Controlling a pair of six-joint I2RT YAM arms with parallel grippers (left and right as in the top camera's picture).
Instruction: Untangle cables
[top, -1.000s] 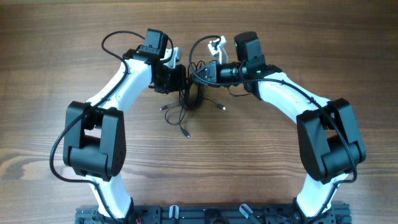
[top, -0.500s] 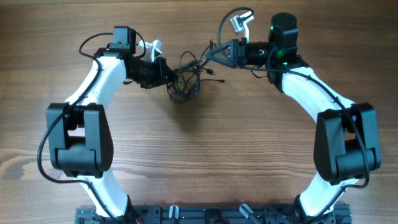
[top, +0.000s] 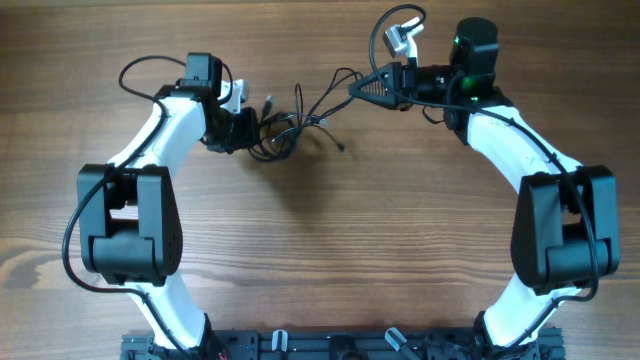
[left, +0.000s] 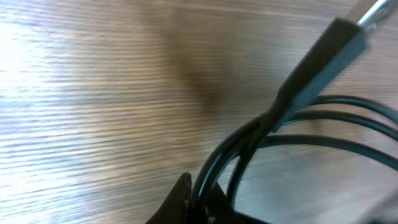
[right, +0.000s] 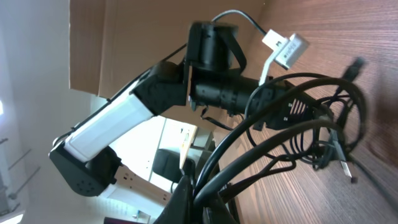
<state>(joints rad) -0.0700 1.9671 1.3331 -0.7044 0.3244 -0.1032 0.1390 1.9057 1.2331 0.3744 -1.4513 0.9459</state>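
Both arms are spreading outward since earlier; your left claw (top: 249, 130) and right claw (top: 353, 88) are each pinching the thin black plug-ended cables (top: 290, 125), which are loosening but remaining tangled.

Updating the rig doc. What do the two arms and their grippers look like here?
Both alike: left arm and right arm have white tubular links between bulky black joint housings, with thick black wires looping outside. Left gripper and right gripper are black; the right one tapers to a point. A white fitting sits at each wrist; a green light glows on the right arm.
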